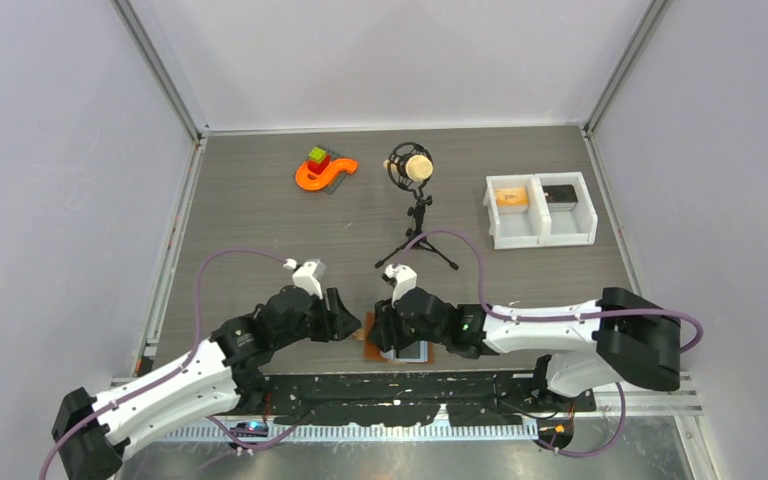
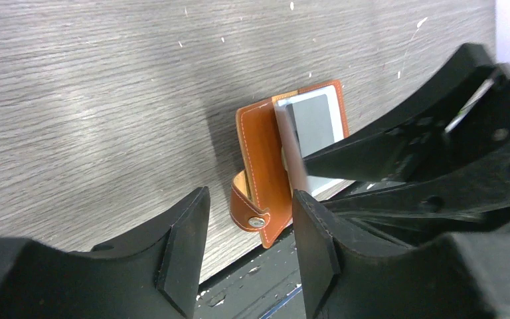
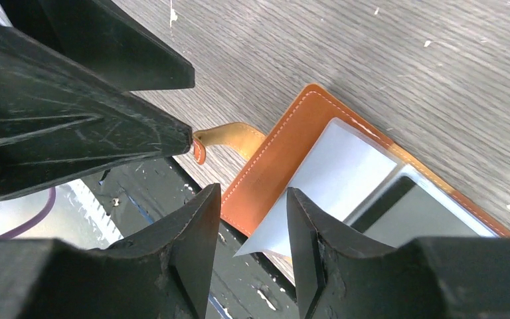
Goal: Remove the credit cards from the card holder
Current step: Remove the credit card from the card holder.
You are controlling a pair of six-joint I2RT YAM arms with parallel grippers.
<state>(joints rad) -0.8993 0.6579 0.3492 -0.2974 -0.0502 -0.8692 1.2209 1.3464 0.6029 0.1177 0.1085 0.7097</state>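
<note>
Near table [image 1: 260, 230] edge: card holder [image 2: 262, 159] open, cards [image 2: 313, 123] inside.

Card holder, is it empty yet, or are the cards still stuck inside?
Not yet. Done: the card holder lies open. In hand: the open right gripper is over its pale sleeve corner; the open left gripper is near the tab. Still to do: a dark card sits tucked inside, none out.

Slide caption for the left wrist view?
Left hand open toward the unfolded card holder near the table edge, right hand at its pale inner pocket.
</note>
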